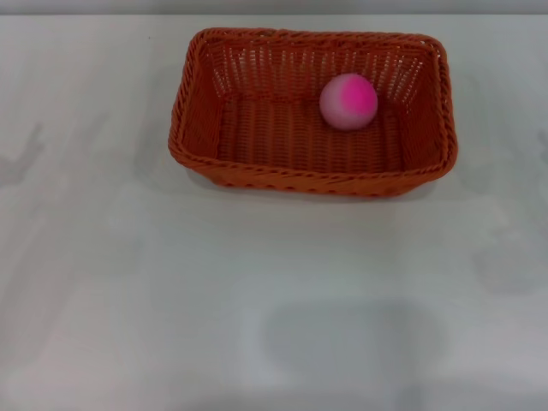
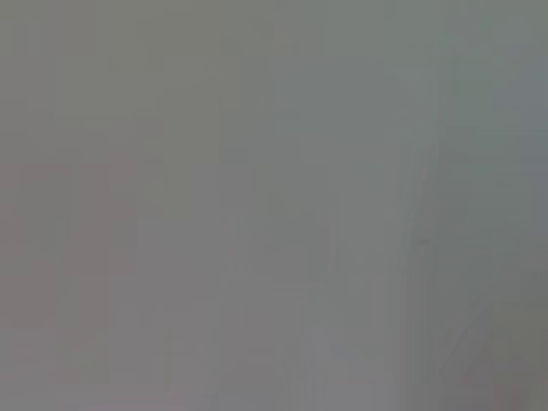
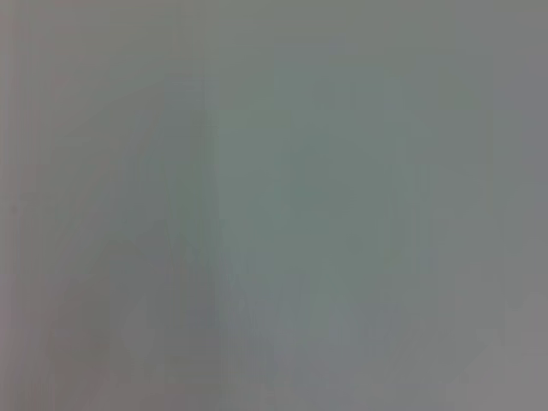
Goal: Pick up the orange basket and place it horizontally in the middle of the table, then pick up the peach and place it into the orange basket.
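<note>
The orange basket [image 1: 257, 175] lies with its long side across the white table [image 1: 128, 282], in the far middle of the head view. Inside it, toward its right rear part, rests the pink peach [image 1: 348, 101] with a deeper magenta patch facing up and right. Neither gripper shows in the head view. Both wrist views hold only a plain grey surface, with no fingers, basket or peach in them.
Bare white tabletop spreads in front of the basket and to both sides of it. Faint shadows fall on the table at the left and right edges and near the front centre.
</note>
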{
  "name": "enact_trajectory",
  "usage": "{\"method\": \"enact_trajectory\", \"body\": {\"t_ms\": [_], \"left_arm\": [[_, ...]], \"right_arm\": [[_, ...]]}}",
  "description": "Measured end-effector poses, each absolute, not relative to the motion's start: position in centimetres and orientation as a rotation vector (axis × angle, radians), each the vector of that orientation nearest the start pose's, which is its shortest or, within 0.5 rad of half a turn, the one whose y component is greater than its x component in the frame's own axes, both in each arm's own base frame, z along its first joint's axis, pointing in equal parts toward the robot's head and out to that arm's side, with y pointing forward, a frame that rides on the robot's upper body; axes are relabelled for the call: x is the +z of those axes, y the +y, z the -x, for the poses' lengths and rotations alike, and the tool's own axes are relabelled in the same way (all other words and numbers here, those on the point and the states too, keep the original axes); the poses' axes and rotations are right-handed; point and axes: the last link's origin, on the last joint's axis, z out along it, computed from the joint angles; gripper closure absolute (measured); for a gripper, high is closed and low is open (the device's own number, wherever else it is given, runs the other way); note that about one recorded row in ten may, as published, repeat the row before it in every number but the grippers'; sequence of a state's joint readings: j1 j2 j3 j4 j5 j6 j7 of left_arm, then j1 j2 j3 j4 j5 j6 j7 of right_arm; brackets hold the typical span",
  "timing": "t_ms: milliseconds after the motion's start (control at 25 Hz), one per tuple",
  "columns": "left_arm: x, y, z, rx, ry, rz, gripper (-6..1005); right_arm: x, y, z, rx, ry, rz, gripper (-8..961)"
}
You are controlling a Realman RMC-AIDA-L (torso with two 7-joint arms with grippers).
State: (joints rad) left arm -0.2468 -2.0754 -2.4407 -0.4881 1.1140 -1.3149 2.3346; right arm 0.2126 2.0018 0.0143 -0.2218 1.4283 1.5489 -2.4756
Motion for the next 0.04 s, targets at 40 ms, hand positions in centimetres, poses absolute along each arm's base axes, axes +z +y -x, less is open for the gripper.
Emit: {"method": "enact_trajectory", "body": {"t_ms": [40], "left_arm": [[6.88,29.98,35.05,-0.866,-0.508,1.749,206]], "right_arm": [[7.11,23.14,-39.78,0.804,0.573,1.674,199]]}}
